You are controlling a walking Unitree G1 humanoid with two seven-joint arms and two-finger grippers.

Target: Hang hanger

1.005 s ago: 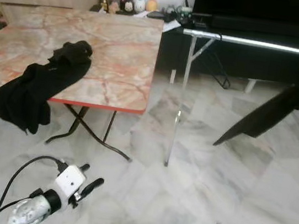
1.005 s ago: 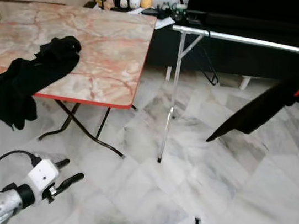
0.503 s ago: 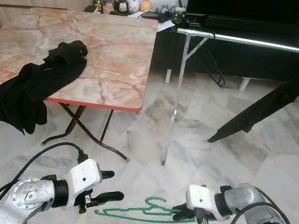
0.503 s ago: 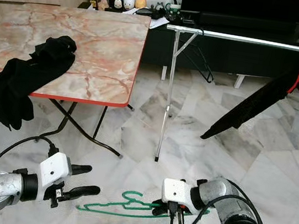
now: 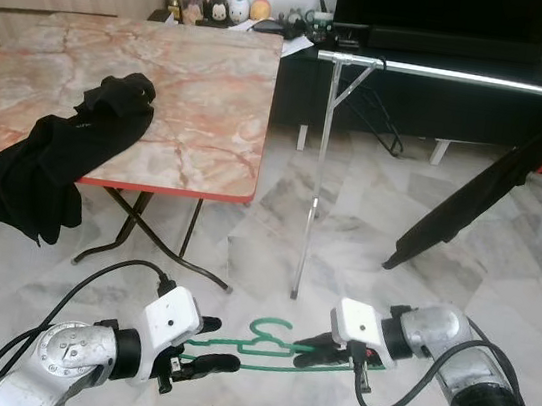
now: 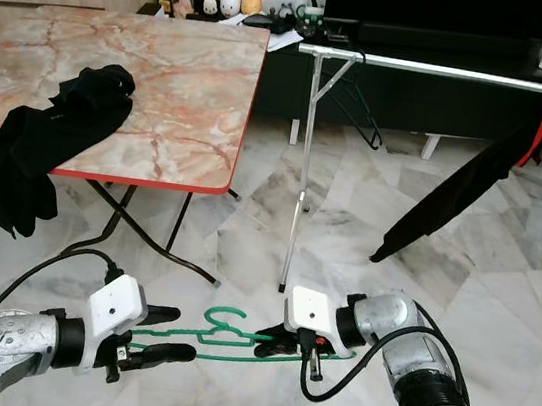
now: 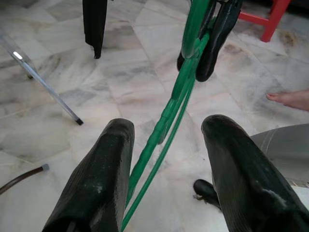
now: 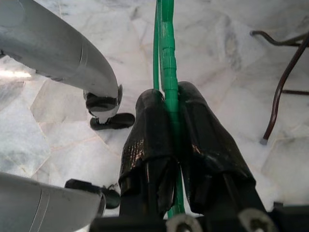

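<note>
1. Down low, in front of the clothes rail (image 5: 470, 79) and well short of it, the green hanger (image 5: 261, 348) hangs in the air between the two arms, its hook end turned up towards the rail's upright pole.
2. Right gripper (image 8: 169, 125) has it: both black fingers are pinched tight on the green wire, no gap showing in the right wrist view.
3. Left gripper (image 7: 166, 159) is spread wide, one finger (image 7: 104, 169) either side of the hanger's lower wire, and I can't see either pad touching it.
4. On the far end of the rail a black garment (image 5: 472, 206) already hangs on a blue hanger, so the bare middle of the bar looks the place to aim for.
5. To do this well, I'd say: keep the right pinch firm, let the left fingers steady the far end without dragging it, lift the hanger above the bar, turn the hook towards the rail, then lower it over.
6. Risk, by my reckoning: thin wire can swivel in a two-finger pinch, so the hook may roll off line.
7. Against half a second back, the hanger sits higher and nearer the rail's foot, and the right arm has swung inward with it.
8. Left of the rail, the marble table (image 5: 208, 73) carries a black cloth (image 5: 66, 154), unmoved.
</note>
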